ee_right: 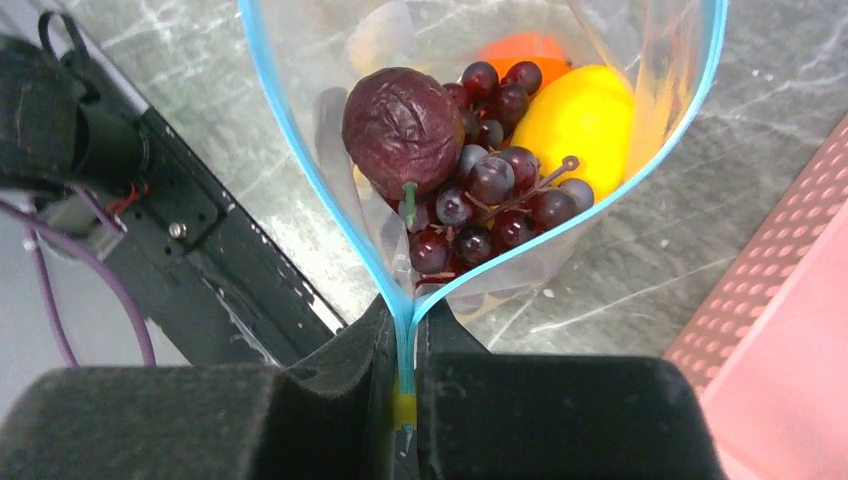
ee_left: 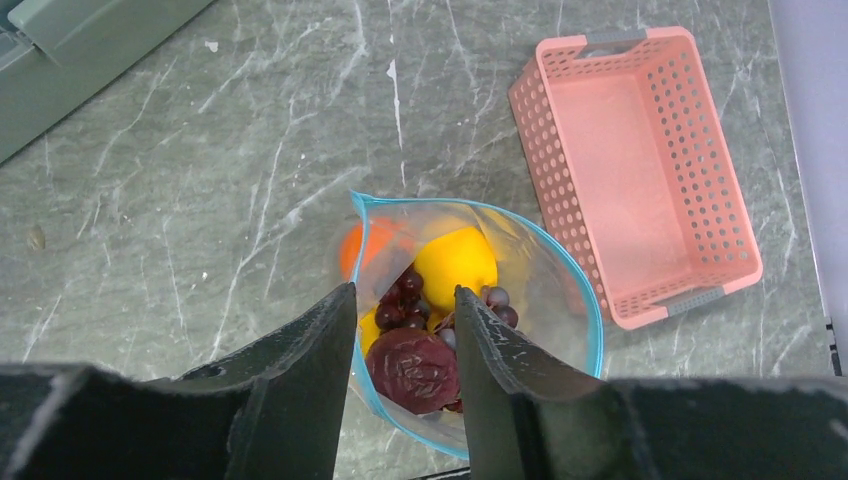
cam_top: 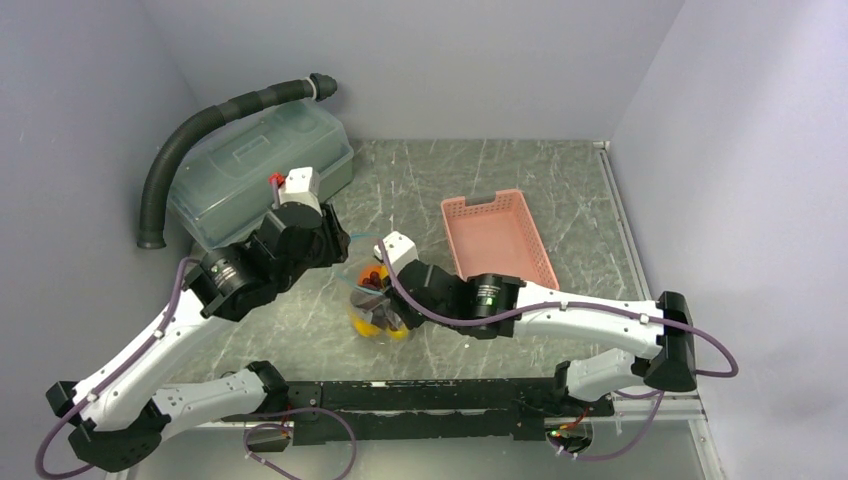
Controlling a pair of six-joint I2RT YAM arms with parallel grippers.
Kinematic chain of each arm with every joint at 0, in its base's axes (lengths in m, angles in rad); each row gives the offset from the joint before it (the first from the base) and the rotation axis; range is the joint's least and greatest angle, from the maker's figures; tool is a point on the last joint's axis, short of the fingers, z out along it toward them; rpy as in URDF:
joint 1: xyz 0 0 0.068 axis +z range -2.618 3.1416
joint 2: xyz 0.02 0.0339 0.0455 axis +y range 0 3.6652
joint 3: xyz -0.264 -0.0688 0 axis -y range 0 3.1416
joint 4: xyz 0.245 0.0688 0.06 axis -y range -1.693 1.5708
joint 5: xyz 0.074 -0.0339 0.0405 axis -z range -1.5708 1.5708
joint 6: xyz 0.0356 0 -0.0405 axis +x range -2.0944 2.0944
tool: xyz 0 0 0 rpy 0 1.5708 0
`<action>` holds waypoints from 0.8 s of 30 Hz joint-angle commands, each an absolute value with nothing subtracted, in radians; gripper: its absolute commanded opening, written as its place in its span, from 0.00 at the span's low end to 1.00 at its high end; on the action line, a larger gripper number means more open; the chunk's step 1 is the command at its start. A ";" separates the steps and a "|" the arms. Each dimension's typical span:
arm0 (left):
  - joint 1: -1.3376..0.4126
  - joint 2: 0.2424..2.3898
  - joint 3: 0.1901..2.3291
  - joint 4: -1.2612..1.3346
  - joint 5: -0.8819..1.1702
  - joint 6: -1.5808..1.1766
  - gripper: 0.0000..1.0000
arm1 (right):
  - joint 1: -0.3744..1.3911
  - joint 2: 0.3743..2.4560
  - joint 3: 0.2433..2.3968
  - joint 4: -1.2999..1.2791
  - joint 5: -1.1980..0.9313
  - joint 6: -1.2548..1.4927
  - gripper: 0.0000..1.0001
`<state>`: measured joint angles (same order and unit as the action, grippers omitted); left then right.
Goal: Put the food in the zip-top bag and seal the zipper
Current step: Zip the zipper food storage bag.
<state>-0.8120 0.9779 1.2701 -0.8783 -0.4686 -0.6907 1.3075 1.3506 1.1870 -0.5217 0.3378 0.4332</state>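
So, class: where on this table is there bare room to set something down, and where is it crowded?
Free: the tabletop between the lidded box and pink basket; the strip right of the basket. Crowded: centre, with the left gripper and right gripper at the zip-top bag.

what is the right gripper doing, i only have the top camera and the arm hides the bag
Observer: The right gripper is shut on the zipper at one end of the bag mouth.
Operator: is the mouth sealed
Observer: No, past the pinch the two zipper sides spread into a wide loop.
Operator: and the left gripper
Observer: The left gripper is open over the mouth, with the wrinkled purple fruit showing between its jaws, down in the bag.
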 commanded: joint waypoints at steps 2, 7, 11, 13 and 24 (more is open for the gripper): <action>-0.810 0.929 1.252 -0.846 -0.408 -0.630 0.48 | 1.305 1.290 1.325 -0.624 0.255 0.235 0.00; -0.810 0.884 1.226 -0.811 -0.316 -0.562 0.53 | 1.305 1.273 1.399 -0.696 0.161 0.146 0.00; -0.810 0.847 1.202 -0.752 -0.217 -0.494 0.57 | 1.305 1.293 1.483 -0.787 0.079 0.091 0.00; -0.810 0.831 1.190 -0.738 -0.169 -0.466 0.61 | 1.305 1.306 1.521 -0.829 0.053 0.077 0.00; -0.810 0.729 1.112 -0.603 0.247 -0.298 0.85 | 1.305 1.349 1.617 -0.963 -0.174 0.009 0.00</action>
<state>-0.8120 0.7605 1.1332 -0.7105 0.0277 -0.3874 1.3060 1.3491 1.5494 -0.9478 -0.0525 0.0563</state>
